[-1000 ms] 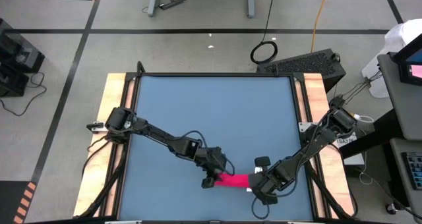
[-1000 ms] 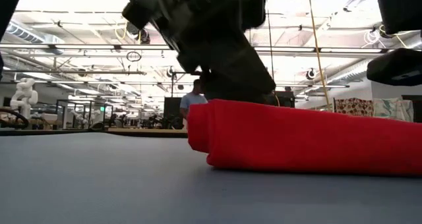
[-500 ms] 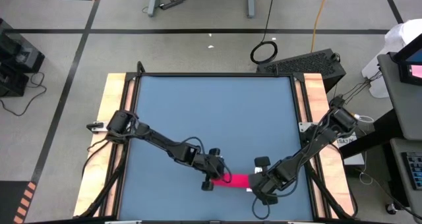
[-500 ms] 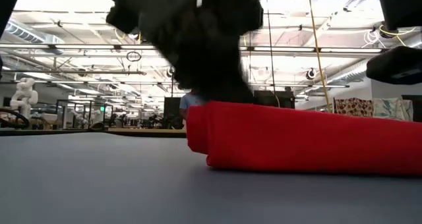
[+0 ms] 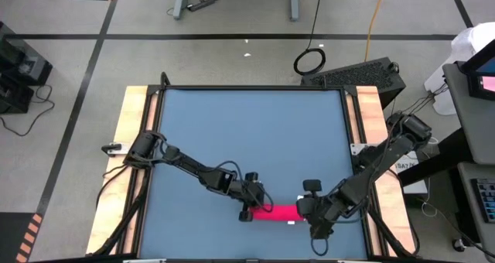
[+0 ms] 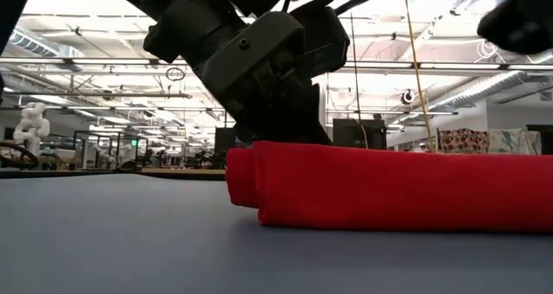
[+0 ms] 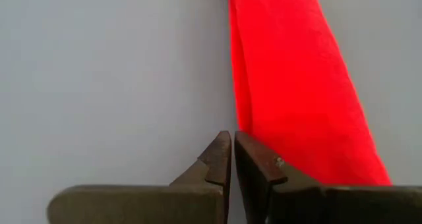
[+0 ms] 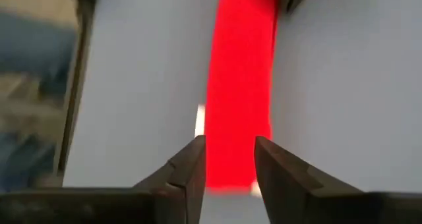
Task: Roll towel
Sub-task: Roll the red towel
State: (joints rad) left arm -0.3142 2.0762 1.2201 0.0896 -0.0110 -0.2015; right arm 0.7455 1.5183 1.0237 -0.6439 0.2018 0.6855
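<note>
Tabletop (image 5: 247,139) before you is a smooth, matte blue sheet, and near its front edge lies the towel (image 5: 275,212), a soft pinkish-red cloth rolled into a long, narrow cylinder. You can see the left gripper (image 7: 232,159) pinched shut at one end, while the right gripper (image 8: 229,163) stands partly spread at the other.
</note>
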